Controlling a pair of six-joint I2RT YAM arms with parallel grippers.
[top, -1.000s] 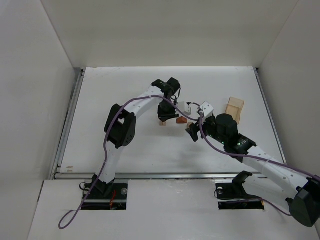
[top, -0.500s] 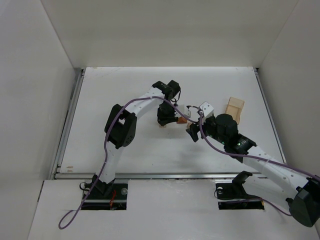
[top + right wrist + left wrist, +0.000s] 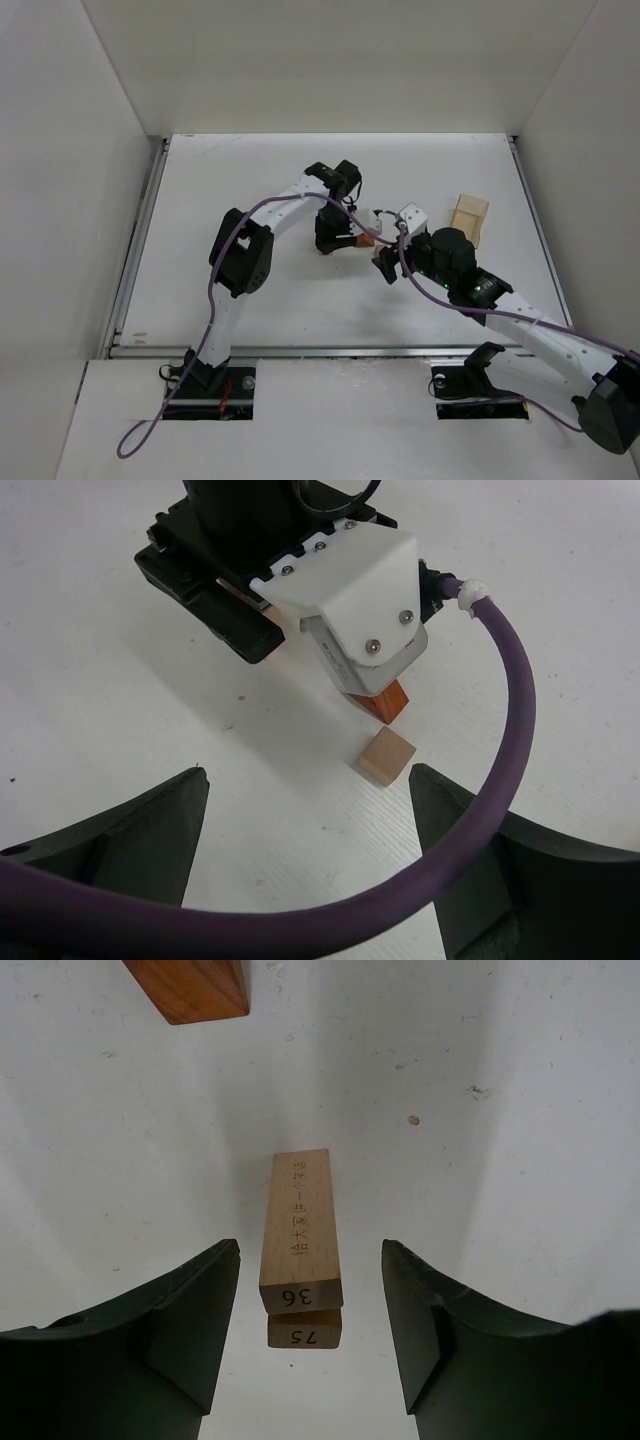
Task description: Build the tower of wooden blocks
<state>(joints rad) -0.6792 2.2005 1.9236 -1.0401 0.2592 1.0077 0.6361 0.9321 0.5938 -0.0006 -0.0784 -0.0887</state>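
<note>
In the left wrist view a slim pale tan block [image 3: 300, 1230] marked 36 lies flat on a second tan block [image 3: 304, 1331] marked 75. My left gripper [image 3: 310, 1260] straddles this stack, open, with a clear gap on each side. A reddish-brown block [image 3: 190, 985] sits just beyond it. The right wrist view shows that reddish-brown block [image 3: 383, 700] partly under the left gripper's white housing, and a small tan cube [image 3: 387, 756] beside it. My right gripper [image 3: 310, 785] hovers open and empty, well above the table. From above, the left gripper [image 3: 335, 240] hides the stack.
A larger pale tan box [image 3: 468, 217] lies at the right of the table. The left arm's purple cable [image 3: 510, 710] loops across the right wrist view. The two grippers are close together mid-table, and white walls enclose the table.
The left gripper's jaws have spread apart, letting go of the tan block marked 36 on top of the other. The right arm has not moved.
</note>
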